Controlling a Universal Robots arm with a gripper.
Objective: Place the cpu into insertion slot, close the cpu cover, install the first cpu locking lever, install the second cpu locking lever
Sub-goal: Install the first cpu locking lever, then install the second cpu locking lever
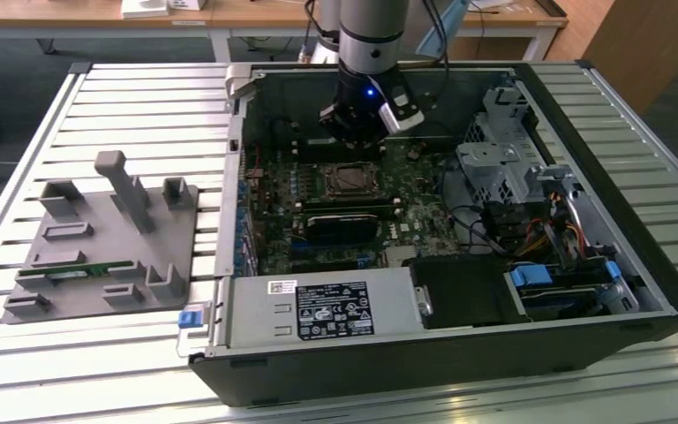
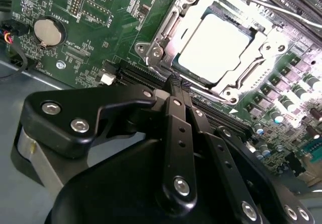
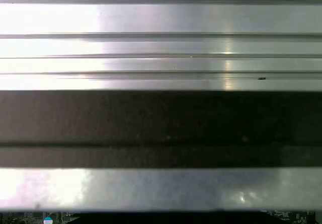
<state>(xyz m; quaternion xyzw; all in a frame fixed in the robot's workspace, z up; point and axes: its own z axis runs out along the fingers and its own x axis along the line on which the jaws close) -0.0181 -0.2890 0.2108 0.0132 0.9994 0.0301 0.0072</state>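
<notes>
In the second wrist view the cpu point(image 2: 214, 43) lies flat in the insertion slot point(image 2: 236, 90), its pale silver top showing. The silver cpu cover point(image 2: 163, 30) lies down around it as a frame. A thin metal lever rod point(image 2: 251, 2) runs along the socket's far side. My gripper point(image 2: 176, 83) hangs just off one socket edge, its black fingers point(image 2: 173, 113) pressed together with nothing between them. In the exterior view the gripper point(image 1: 357, 146) hovers above the motherboard, just behind the socket point(image 1: 351, 180).
The open computer case point(image 1: 621, 291) lies on a slatted metal table point(image 1: 139, 106). A black card point(image 1: 345, 225) sits in front of the socket, the drive cage point(image 1: 504, 168) to the exterior view's right, and the power supply point(image 1: 321, 309) in front. A grey fixture point(image 1: 103, 238) stands at the left.
</notes>
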